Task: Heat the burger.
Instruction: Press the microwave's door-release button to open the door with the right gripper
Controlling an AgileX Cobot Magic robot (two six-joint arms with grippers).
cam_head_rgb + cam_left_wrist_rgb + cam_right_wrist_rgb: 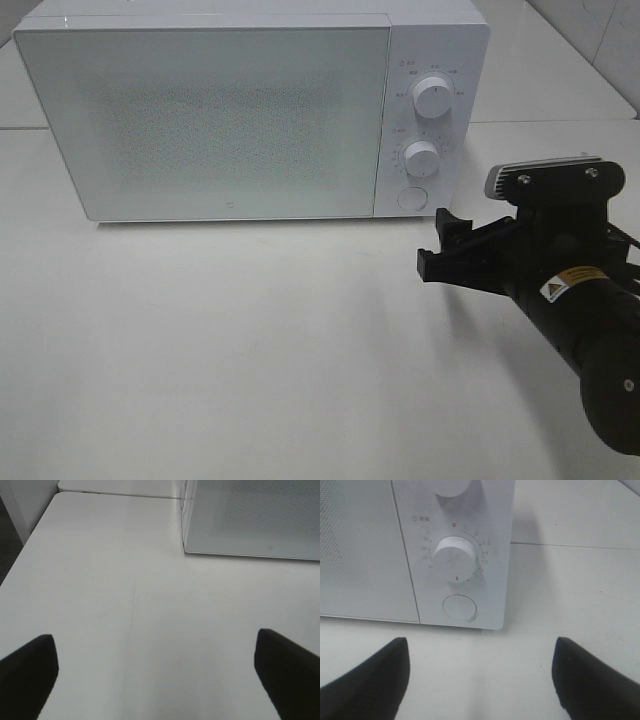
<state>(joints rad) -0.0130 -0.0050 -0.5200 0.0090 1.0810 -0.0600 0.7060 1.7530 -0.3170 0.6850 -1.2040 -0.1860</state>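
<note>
The burger is out of view in all three frames. The white microwave (200, 110) stands at the back of the table with its door closed. My right gripper (433, 243) hovers open and empty just in front of the control panel. In the right wrist view the right gripper (480, 647) faces the lower dial (454, 556) and the round door button (459, 606). My left gripper (155, 637) is open with nothing between its fingers, low over bare table, with the microwave's left corner (250, 520) ahead. It does not show in the exterior high view.
The microwave panel carries an upper dial (432, 97), a lower dial (422, 158) and a round button (411, 197). The white table (250, 340) stretches in front of it. A table seam runs behind the microwave on the right.
</note>
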